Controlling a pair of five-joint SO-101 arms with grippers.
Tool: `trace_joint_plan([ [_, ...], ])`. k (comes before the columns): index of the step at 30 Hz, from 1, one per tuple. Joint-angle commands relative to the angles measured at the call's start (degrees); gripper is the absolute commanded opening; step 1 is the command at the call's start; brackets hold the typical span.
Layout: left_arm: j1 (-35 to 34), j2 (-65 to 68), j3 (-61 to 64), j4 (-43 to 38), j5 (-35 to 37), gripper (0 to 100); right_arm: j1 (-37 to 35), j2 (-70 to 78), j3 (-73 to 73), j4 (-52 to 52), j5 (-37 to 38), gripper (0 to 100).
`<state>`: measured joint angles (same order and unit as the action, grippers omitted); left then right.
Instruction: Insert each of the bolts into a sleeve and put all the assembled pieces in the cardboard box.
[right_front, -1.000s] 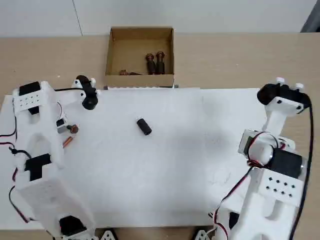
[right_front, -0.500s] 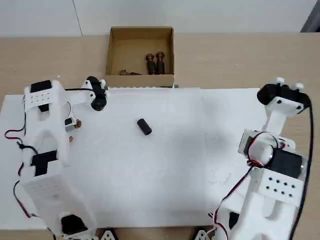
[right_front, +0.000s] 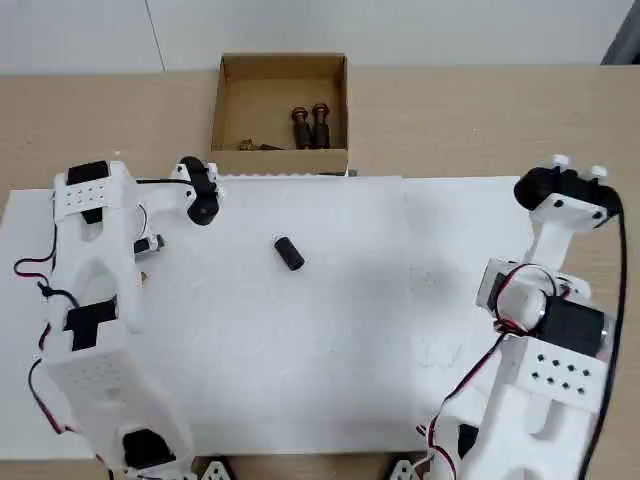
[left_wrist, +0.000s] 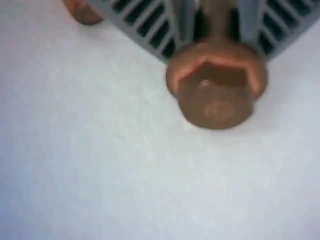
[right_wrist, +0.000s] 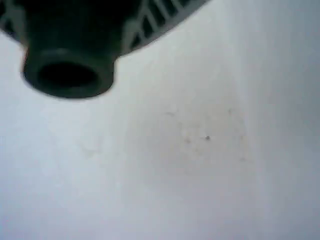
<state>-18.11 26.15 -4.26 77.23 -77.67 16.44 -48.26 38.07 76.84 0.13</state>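
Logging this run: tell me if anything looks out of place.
Nothing that I can see: a third bolt lies in the cardboard box, apart from the other two assembled pieces, seemingly in a black sleeve too.

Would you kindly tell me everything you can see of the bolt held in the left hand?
The bolt looks like copper-coloured metal, with a hexagonal head on a round flange; the head faces the wrist camera. Its shank runs back between the grey ribbed fingers of the left hand, which is shut on it. It sits low over the white mat, casting a soft shadow; contact with the mat cannot be told.
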Motion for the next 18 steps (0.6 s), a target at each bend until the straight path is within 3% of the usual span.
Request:
trace_joint_plan([
  [1,1.1,-0.4,-0.6,0.4,-18.5,1,0.3,-1.4,-0.5,-0.5,-0.5,0.4],
  [10,1.2,-1.0,-2.5,1.2,-18.4,1,0.3,-1.5,-0.6,-0.5,-0.4,0.4],
  [18,4.1,-0.9,-22.6,17.8,-9.4,1,0.2,-4.3,-4.0,0.7,-0.3,0.4],
])
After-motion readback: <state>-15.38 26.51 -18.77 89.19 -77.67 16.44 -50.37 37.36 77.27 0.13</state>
